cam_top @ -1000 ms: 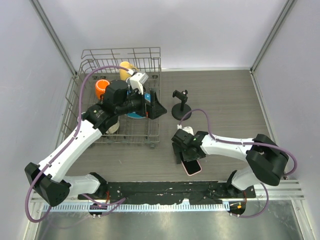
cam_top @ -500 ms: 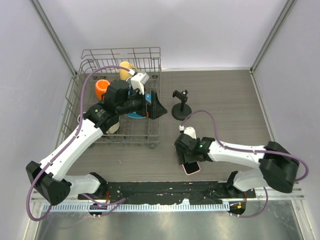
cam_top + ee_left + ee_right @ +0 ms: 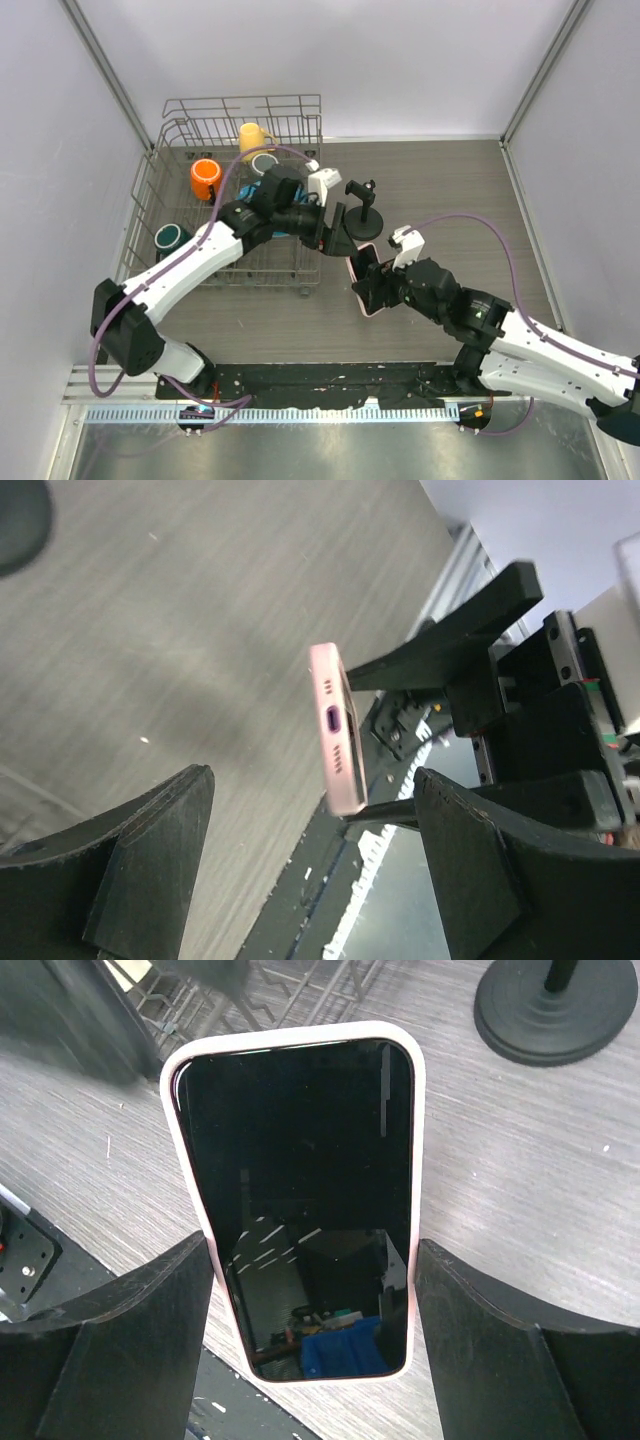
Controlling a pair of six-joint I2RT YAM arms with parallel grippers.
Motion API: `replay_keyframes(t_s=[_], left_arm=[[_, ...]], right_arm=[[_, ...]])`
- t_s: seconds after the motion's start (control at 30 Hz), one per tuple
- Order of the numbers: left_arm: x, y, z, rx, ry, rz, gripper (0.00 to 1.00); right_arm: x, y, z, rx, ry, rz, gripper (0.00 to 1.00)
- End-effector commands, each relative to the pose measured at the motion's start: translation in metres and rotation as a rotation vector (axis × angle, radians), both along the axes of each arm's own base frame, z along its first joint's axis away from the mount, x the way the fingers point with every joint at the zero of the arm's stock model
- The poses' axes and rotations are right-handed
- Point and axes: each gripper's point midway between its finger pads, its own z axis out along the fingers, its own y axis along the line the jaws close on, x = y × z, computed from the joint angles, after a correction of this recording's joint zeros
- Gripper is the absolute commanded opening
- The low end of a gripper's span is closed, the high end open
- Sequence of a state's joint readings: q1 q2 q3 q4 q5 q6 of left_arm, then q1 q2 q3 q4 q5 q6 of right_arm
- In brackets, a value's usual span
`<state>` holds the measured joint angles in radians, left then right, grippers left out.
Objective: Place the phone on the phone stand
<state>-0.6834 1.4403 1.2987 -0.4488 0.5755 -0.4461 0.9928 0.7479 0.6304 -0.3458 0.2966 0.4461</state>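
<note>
The phone [image 3: 300, 1190] is held clear of the table [image 3: 460, 190] by the right gripper [image 3: 312, 1260]. The jaws are set wide on its pale pink sides, so one half of the screen sits between the fingers [image 3: 120, 1350] and the other end, the one with the charging port, stands free. The phone is found just on the near side of the phone stand [image 3: 362, 208], whose round base [image 3: 556, 1008] shows close beyond the free end. The left gripper [image 3: 333, 230] hangs between the stand and the wire dish rack [image 3: 240, 102]. Its jaws are spread wide and nothing is held in them. The phone's port edge is framed between them in the left wrist view, apart from both.

The step in hand is judged to be the moving of the held phone. The phone should be kept clear of the stand as it is moved across, since the stand looks light and a knock to the post could tip it. The free end should be led in square to whatever is to receive it, and the grip should be eased only once the weight is borne there. It cannot be told whether the left gripper is meant to take the phone or to steady the stand — either way, the two arms are close, and contact between them should be guarded against.
</note>
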Motion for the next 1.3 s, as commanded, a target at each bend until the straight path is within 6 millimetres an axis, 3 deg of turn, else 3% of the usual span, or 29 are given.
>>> replay_keyframes(t_s=[0.0,0.23,0.37,0.57,0.67,0.7,0.73,0.77,0.8,0.83,0.87,0.97,1.0,1.07,1.1,1.13,1.17,1.2,1.27], left_arm=[[-0.029,-0.021,0.011,-0.038,0.046,-0.134,0.84],[-0.048,-0.033,-0.004,0.002,0.1,-0.221,0.77],[-0.051,-0.037,-0.007,-0.002,0.123,-0.235,0.66],[-0.05,-0.038,-0.005,-0.013,0.12,-0.23,0.48],[-0.049,-0.037,-0.005,-0.007,0.116,-0.228,0.34],[-0.05,-0.037,-0.004,-0.01,0.116,-0.23,0.16],[-0.049,-0.037,-0.001,-0.015,0.11,-0.229,0.07],[-0.049,-0.036,0.002,-0.018,0.097,-0.226,0.0],[-0.045,-0.035,0.002,-0.007,0.078,-0.203,0.0],[-0.043,-0.033,0.003,0.002,0.058,-0.187,0.0],[-0.04,-0.029,0.009,0.003,0.02,-0.17,0.0],[-0.024,-0.016,0.019,0.027,-0.089,-0.066,0.0],[-0.019,-0.01,0.038,-0.003,-0.163,-0.016,0.0],[0.001,0.009,0.04,0.028,-0.256,0.135,0.0],[0.003,0.02,0.06,-0.008,-0.319,0.194,0.0],[0.014,0.033,0.058,0.018,-0.354,0.281,0.0],[0.016,0.038,0.065,0.006,-0.384,0.31,0.0],[0.013,0.047,0.086,-0.045,-0.431,0.343,0.0],[0.014,0.06,0.095,-0.078,-0.468,0.404,0.0]], right_arm=[[0.009,0.016,0.05,0.031,-0.122,0.069,0.01],[0.009,0.011,0.074,0.072,-0.177,0.057,0.0],[0.002,0.017,0.082,0.098,-0.18,0.108,0.0],[-0.006,0.024,0.074,0.088,-0.168,0.174,0.01],[-0.008,0.023,0.073,0.093,-0.17,0.177,0.01],[-0.008,0.022,0.072,0.092,-0.171,0.176,0.0],[-0.006,0.022,0.069,0.085,-0.165,0.168,0.04],[-0.006,0.021,0.066,0.078,-0.152,0.16,0.19],[-0.006,0.022,0.062,0.08,-0.13,0.15,0.4],[-0.005,0.022,0.056,0.077,-0.107,0.132,0.74],[-0.002,0.022,0.044,0.051,-0.07,0.112,0.82],[-0.005,0.03,0.014,0.051,0.057,0.074,0.83],[-0.006,0.031,0.007,0.058,0.091,0.063,0.83],[-0.008,0.032,-0.004,0.101,0.165,0.006,0.84],[-0.009,0.031,-0.004,0.123,0.178,-0.008,0.84],[-0.01,0.031,-0.004,0.155,0.201,-0.032,0.84],[-0.01,0.029,-0.002,0.178,0.201,-0.046,0.84],[-0.01,0.026,0.006,0.214,0.187,-0.06,0.84],[-0.01,0.028,0.014,0.306,0.192,-0.083,0.88]])
